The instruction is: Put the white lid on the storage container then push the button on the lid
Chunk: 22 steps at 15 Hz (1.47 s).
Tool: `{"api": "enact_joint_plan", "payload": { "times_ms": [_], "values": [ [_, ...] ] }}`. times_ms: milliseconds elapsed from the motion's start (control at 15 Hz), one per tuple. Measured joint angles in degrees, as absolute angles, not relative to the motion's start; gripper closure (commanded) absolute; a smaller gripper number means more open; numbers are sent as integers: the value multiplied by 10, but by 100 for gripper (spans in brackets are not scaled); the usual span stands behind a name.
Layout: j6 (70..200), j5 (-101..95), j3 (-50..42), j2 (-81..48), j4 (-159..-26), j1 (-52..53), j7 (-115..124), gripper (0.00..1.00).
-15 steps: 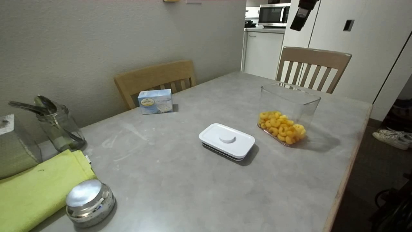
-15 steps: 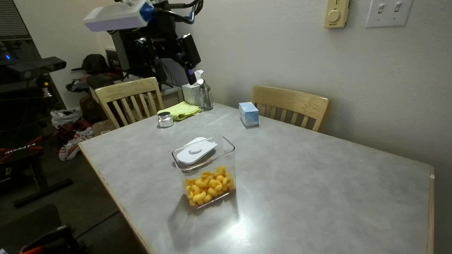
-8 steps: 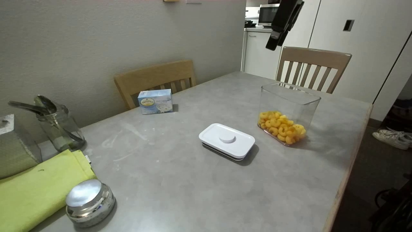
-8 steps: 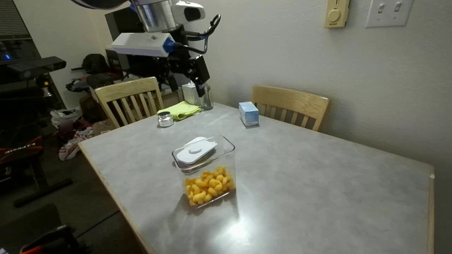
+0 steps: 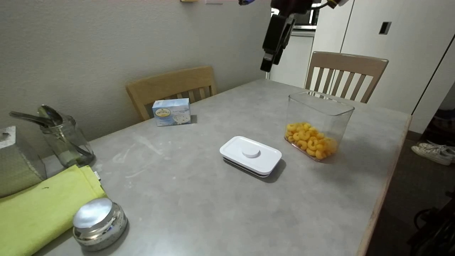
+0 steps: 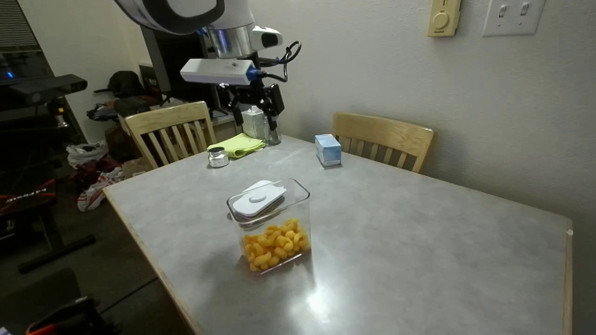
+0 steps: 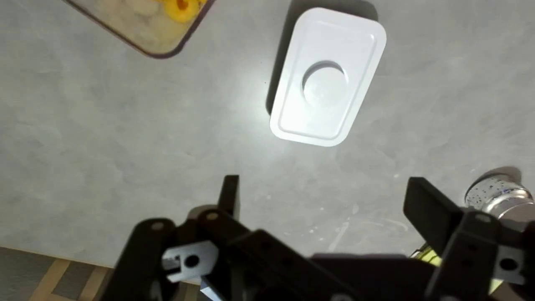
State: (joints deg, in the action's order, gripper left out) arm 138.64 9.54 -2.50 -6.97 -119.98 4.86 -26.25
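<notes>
Above the grey tabletop (image 5: 199, 209) your gripper (image 7: 322, 182) hangs in the air with its jaws spread wide, and you have the white lid (image 5: 233, 151) resting on that surface, button (image 5: 251, 152) facing up, near but apart from the upright storage container (image 5: 318, 113), which holds yellow-orange pieces (image 5: 310, 140) in its lower part.

In an exterior view the white, rounded-rectangle lid (image 5: 266, 159) lies flat, its long sides running from ten to four o'clock, the round white button (image 5: 250, 152) raised at its centre. At the lid's two o'clock, near but apart, the clear container (image 5: 314, 114) stands upright, open-topped, yellow pieces (image 5: 310, 140) filling its lower part.
</notes>
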Motion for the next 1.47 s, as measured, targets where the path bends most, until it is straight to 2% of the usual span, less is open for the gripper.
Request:
{"api": "enact_joint_plan", "payload": {
  "times_ms": [600, 1467],
  "values": [
    [1361, 108, 23, -222, -1086, 21, -209, 0],
    [1336, 122, 42, -240, -1086, 3, -208, 0]
  ]
}}
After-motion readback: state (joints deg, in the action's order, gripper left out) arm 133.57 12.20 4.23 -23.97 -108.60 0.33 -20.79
